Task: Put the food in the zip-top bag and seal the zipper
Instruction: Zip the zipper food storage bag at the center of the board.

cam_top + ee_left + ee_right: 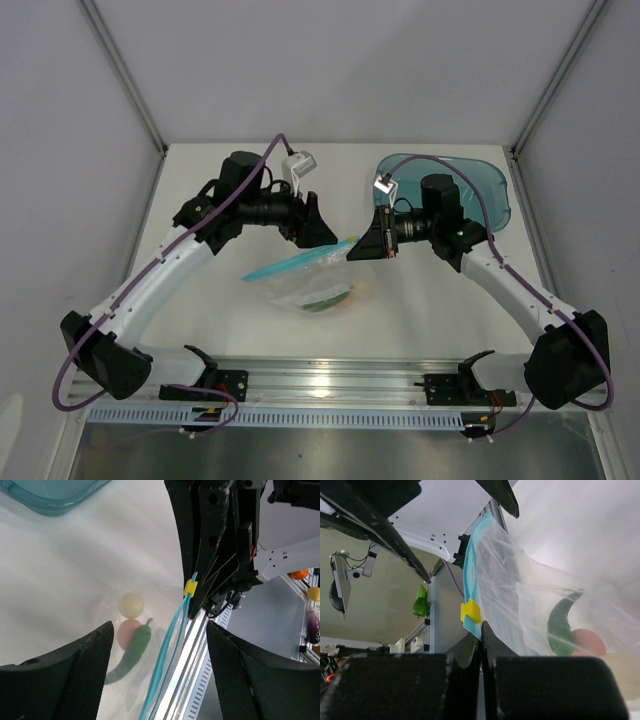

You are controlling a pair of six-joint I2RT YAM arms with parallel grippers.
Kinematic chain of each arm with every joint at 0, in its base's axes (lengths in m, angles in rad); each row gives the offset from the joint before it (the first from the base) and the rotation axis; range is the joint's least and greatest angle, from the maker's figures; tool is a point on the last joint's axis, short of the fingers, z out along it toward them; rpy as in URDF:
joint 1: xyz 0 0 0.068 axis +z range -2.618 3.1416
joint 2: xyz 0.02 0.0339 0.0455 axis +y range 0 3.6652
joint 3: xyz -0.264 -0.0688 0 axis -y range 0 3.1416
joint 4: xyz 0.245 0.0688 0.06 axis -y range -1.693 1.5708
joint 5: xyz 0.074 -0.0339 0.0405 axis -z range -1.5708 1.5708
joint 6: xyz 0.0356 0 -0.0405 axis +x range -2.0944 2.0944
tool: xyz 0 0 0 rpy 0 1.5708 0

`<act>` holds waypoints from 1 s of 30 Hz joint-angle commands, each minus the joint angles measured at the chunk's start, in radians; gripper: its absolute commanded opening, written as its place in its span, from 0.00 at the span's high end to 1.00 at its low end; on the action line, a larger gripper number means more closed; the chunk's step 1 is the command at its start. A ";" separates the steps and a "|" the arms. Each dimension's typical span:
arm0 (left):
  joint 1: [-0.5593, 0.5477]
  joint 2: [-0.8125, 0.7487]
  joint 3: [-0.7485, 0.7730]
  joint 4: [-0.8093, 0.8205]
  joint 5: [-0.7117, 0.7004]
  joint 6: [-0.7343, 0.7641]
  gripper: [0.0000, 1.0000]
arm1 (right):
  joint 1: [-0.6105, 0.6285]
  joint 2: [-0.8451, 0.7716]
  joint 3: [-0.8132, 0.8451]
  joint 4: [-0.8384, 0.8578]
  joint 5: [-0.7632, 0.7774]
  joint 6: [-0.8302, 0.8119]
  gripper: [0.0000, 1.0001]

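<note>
The zipper (472, 575) is pinched by the closed right gripper (481, 630), just beside a yellow slider (470, 611). The left gripper (159, 630) is spread wide, with the zipper between its fingers. The food (127, 631) is contained in the bag (535, 570) beneath both.

Light: bright, even, from overhead; table (430, 320) and walls (330, 70) washed pale.
Glare: hot streak on the metal rail (320, 377); glints across the bag (535, 580).
Shadows: soft, faint, under the arms (160, 275).
Focus: left fingers (55, 680) and right fingers (420, 690) near the lens, dark and soft.
Edges: wrist views bow outward.
</note>
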 commanded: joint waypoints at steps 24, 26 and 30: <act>-0.052 0.106 0.106 0.061 0.043 0.010 0.56 | 0.023 0.090 0.110 -0.071 -0.001 0.000 1.00; -0.054 0.109 0.106 0.061 0.054 0.012 0.59 | 0.015 0.099 0.115 -0.060 -0.009 0.011 1.00; -0.060 0.109 0.091 0.064 0.071 0.019 0.60 | 0.009 0.106 0.115 -0.042 -0.015 0.026 1.00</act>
